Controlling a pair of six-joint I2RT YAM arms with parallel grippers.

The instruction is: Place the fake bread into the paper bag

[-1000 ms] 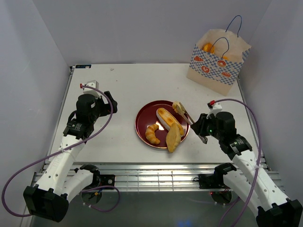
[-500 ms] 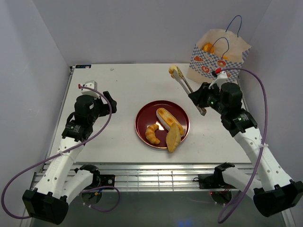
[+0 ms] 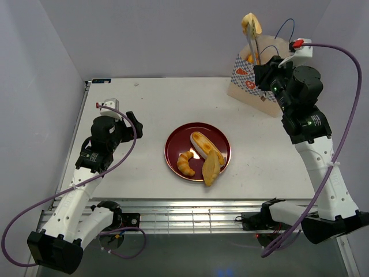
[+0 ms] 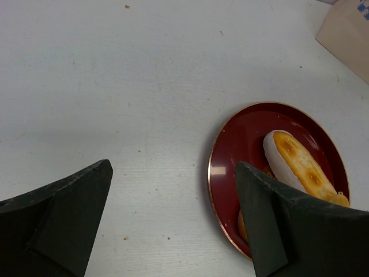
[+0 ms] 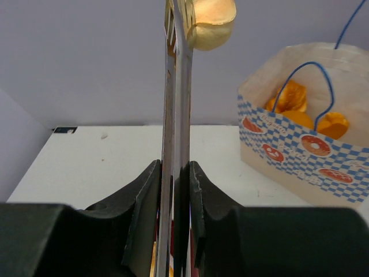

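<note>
My right gripper is shut on a pair of metal tongs, which point up and pinch a golden bun high over the left part of the paper bag. In the right wrist view the tongs stand between my fingers, with the bun at their tip and the bag to the right, orange pastries inside it. An oval roll, a croissant and a wedge lie on the red plate. My left gripper is open and empty, left of the plate.
The left wrist view shows my left gripper above bare table, with the plate's rim and the oval roll to its right. The bag stands at the table's back right corner, near the white walls.
My right arm has lifted the tongs with the bun off the plate and carried them up and back to above the bag. The left arm has barely moved.
</note>
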